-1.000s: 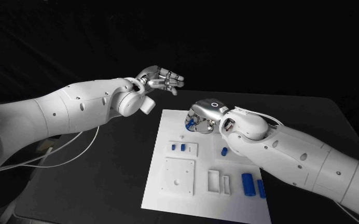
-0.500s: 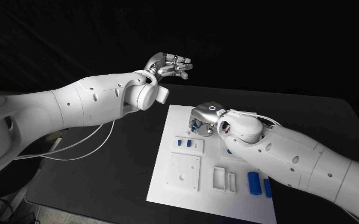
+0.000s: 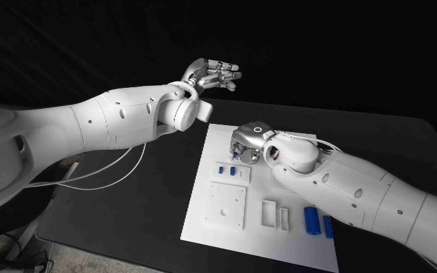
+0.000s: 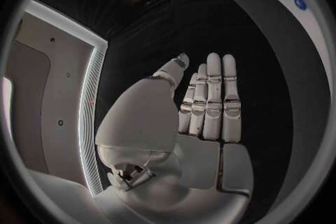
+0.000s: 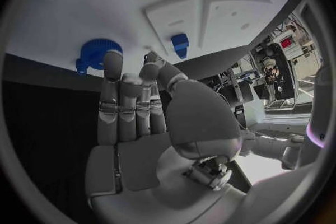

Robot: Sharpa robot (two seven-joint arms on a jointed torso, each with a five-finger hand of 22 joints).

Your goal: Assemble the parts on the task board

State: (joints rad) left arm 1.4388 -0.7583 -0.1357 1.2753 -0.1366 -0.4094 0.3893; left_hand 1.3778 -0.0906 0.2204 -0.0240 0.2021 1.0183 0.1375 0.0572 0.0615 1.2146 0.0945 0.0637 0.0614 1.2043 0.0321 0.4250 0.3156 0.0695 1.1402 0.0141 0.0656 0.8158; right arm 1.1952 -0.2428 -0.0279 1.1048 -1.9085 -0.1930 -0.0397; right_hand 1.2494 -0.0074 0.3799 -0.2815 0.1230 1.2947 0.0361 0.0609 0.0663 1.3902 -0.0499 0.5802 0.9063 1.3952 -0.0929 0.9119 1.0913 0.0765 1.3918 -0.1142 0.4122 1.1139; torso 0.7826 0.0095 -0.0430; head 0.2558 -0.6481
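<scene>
Your left hand has risen farther off the bench, fingers straight, apart and empty. Your right hand hovers at the task board's far end, fingers curled around a blue round part, holding it. Lower it squarely. Keep clear of the board's far edge; open bench lies leftward.

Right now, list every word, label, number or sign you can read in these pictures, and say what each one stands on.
No readable text in any view.
Task board: plain white, with no print or labels.
Blue parts: unmarked.
Right hand: a small ring mark on the wrist casing, a sign but not a letter or number.
Left hand: no markings.
</scene>
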